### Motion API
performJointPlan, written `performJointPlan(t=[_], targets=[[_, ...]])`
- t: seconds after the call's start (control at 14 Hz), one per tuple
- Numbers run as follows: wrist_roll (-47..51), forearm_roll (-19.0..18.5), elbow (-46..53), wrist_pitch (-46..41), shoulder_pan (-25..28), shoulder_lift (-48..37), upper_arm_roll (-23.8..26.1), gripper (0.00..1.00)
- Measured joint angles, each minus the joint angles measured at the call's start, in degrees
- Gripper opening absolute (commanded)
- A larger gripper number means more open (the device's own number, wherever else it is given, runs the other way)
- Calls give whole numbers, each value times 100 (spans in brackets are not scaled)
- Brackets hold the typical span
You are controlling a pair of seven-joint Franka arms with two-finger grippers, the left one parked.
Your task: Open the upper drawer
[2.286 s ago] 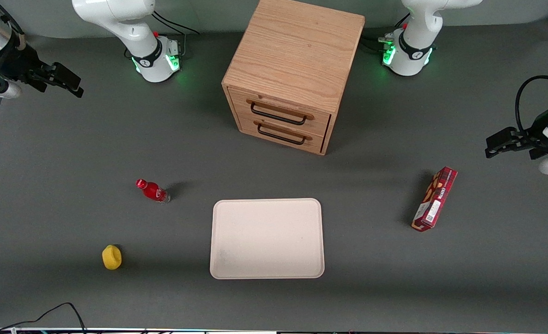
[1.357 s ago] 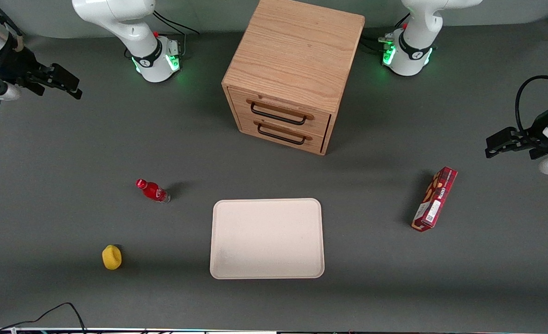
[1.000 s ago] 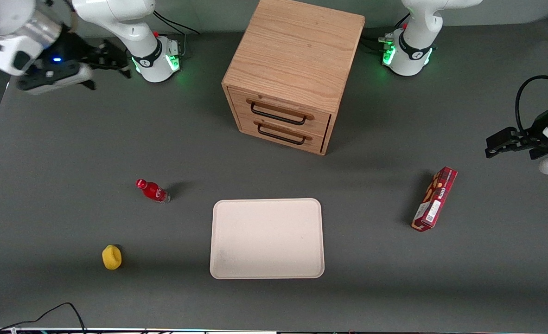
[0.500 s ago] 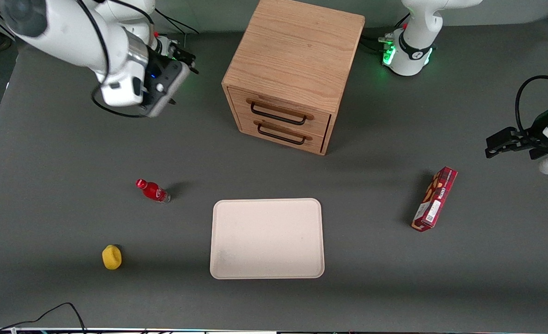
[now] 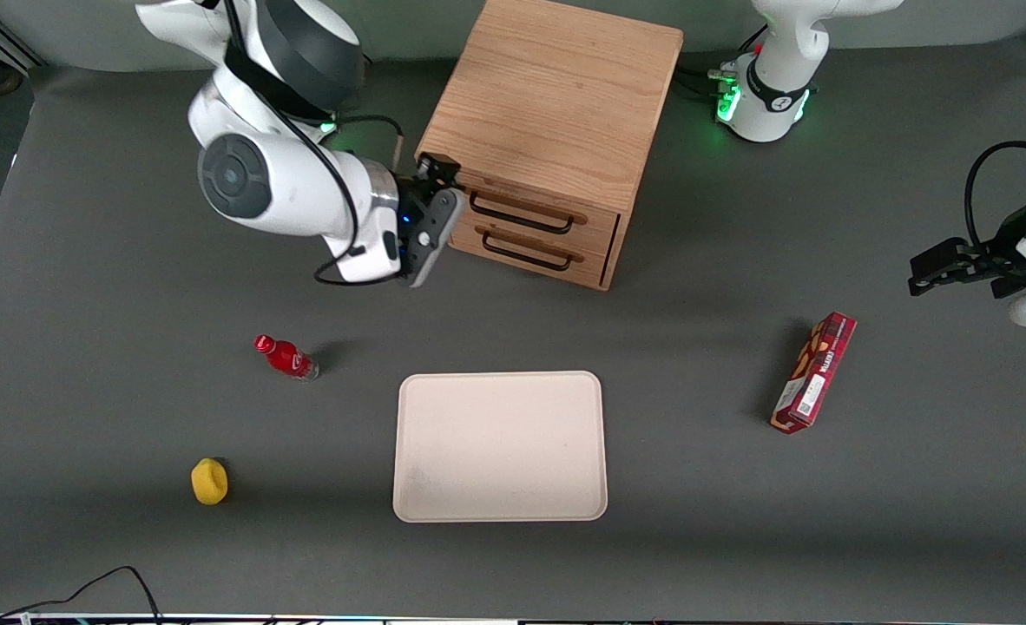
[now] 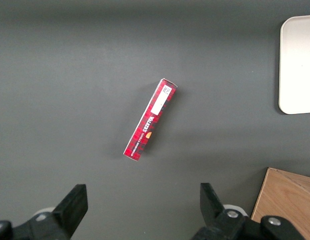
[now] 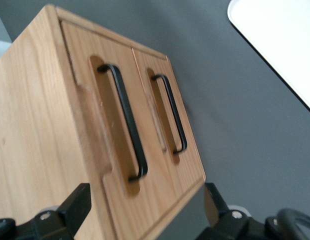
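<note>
At the cabinet's (image 5: 556, 130) front corner, the pincer (image 5: 440, 187) has been brought in from the tabletop's (image 5: 131, 286) edge, fingers spread and empty; the upper drawer (image 5: 526, 208), shut, is now within reach.

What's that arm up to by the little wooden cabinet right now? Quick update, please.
Gripper open, beside the cabinet's front corner, holding nothing. Light oak upper drawer shut, its long black wire handle untouched. Nothing between gripper and handle.
</note>
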Motion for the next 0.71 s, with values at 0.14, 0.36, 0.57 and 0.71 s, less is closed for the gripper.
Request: performJointPlan(t=[0.14, 0.36, 0.57, 0.71], targets=[[-5, -126, 31, 340, 53, 278, 76, 100], [-6, -575, 41, 704, 135, 645, 303, 100], [-6, -656, 42, 805, 176, 815, 424, 100], [-6, -658, 42, 814, 220, 837, 449, 100]])
